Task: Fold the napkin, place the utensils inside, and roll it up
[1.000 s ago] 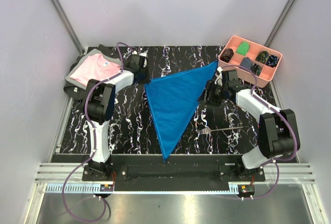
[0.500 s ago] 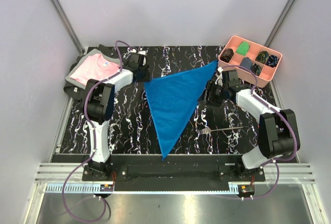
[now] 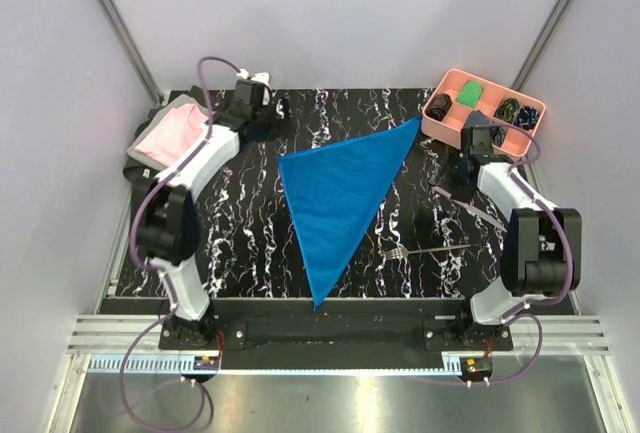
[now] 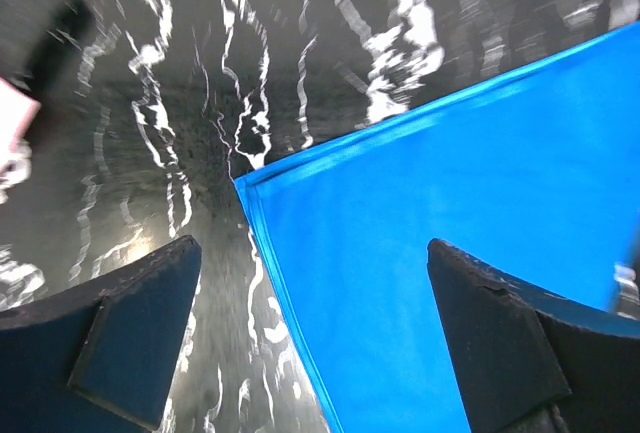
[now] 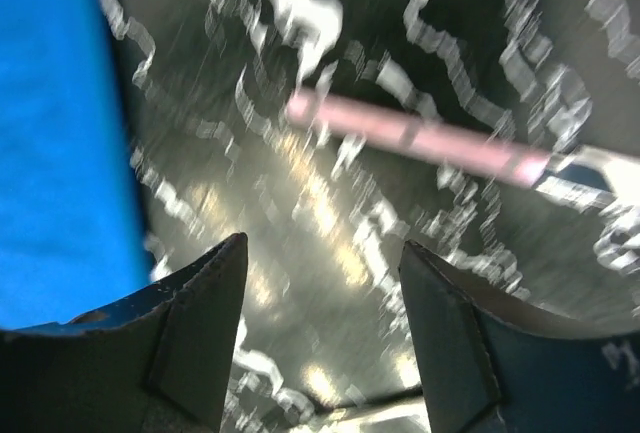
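Observation:
The napkin (image 3: pixel 335 193) lies flat as a blue folded triangle in the middle of the table, one tip toward the near edge. My left gripper (image 3: pixel 277 113) hovers open behind the napkin's left corner; in the left wrist view that corner of the napkin (image 4: pixel 450 233) shows between the spread fingers of the left gripper (image 4: pixel 315 253), untouched. My right gripper (image 3: pixel 466 155) is open near the tray, empty. Of the utensils, a fork (image 3: pixel 425 250) lies right of the napkin and a slender piece (image 3: pixel 470 205) lies behind it, seen also as a pinkish stick (image 5: pixel 430 138) beyond the right gripper (image 5: pixel 325 253).
A pink compartment tray (image 3: pixel 510 158) with small cloth bundles stands at the back right, just behind my right wrist. A folded pink shirt (image 3: pixel 165 138) lies at the back left, partly under my left arm. Grey walls close in on both sides.
My left gripper has opened and drawn back and up from the napkin's left corner. My right arm has pulled right toward the tray, uncovering the slender utensil, and opened a little wider.

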Robot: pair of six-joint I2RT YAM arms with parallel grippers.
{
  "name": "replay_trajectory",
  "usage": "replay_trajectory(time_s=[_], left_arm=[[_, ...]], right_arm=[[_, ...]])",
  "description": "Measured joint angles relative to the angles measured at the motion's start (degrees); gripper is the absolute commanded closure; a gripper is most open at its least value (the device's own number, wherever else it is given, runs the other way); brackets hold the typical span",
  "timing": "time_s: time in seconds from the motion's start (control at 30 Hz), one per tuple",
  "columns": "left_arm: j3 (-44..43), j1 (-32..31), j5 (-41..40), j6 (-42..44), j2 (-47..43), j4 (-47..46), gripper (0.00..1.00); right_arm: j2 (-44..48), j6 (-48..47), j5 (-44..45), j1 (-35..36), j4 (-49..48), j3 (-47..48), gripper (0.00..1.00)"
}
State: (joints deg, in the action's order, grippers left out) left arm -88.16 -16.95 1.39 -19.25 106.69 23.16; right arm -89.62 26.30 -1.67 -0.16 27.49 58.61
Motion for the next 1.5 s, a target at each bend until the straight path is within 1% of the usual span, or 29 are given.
replay_trajectory(time_s=[0.17, 0.27, 0.4, 0.57, 0.73, 0.9, 1.0, 1.1, 1.17, 1.27, 1.33, 1.37, 1.5], left_arm=[[0.0, 0.1, 1.2, 1.4, -10.8, 3.8, 0.01], [0.0, 0.5, 3.2, 2.4, -14.8, 6.0, 0.01], [0.0, 0.9, 7.5, 4.5, -15.9, 9.4, 0.01], [0.4, 1.3, 10.3, 6.1, -15.9, 12.5, 0.01], [1.2, 1.3, 11.6, 6.6, -15.9, 13.3, 0.01], [2.8, 1.4, 12.8, 6.8, -15.9, 13.5, 0.01], [3.2, 1.4, 13.0, 6.8, -15.9, 13.6, 0.01], [3.5, 1.4, 13.0, 7.0, -16.0, 13.7, 0.01], [3.5, 1.5, 13.0, 7.0, -16.2, 13.6, 0.01], [3.5, 1.6, 13.0, 7.0, -16.5, 13.6, 0.01], [3.5, 1.7, 13.0, 7.0, -16.7, 13.6, 0.01], [3.5, 1.7, 13.0, 7.0, -16.8, 13.6, 0.01], [3.5, 1.7, 13.0, 7.0, -17.2, 13.6, 0.01]], right_arm=[[-6.8, -5.0, 6.4, 0.2, -0.3, 6.2, 0.3], [-9.4, -9.4, 8.4, 0.2, -1.2, 7.6, 0.3], [-11.0, -17.4, 9.2, 0.2, -2.8, 7.7, 0.3], [-11.8, -26.7, 7.6, 0.2, -3.9, 8.0, 0.3], [-12.1, -32.4, 4.1, 0.2, -4.5, 8.0, 0.31], [-14.6, -36.5, 0.8, 0.2, -5.1, 8.0, 0.31], [-15.6, -38.0, -1.0, 0.2, -5.0, 8.0, 0.34], [-15.9, -39.0, -1.9, 0.2, -4.8, 8.2, 0.41], [-16.5, -39.3, -2.4, 0.2, -4.7, 8.7, 0.48], [-17.9, -39.6, -2.6, 0.2, -4.2, 9.7, 0.55], [-18.7, -39.5, -2.8, 0.2, -3.7, 10.8, 0.59], [-19.2, -39.5, -3.1, 0.2, -3.6, 11.2, 0.62], [-20.3, -39.3, -3.6, 0.2, -2.6, 12.9, 0.66]])
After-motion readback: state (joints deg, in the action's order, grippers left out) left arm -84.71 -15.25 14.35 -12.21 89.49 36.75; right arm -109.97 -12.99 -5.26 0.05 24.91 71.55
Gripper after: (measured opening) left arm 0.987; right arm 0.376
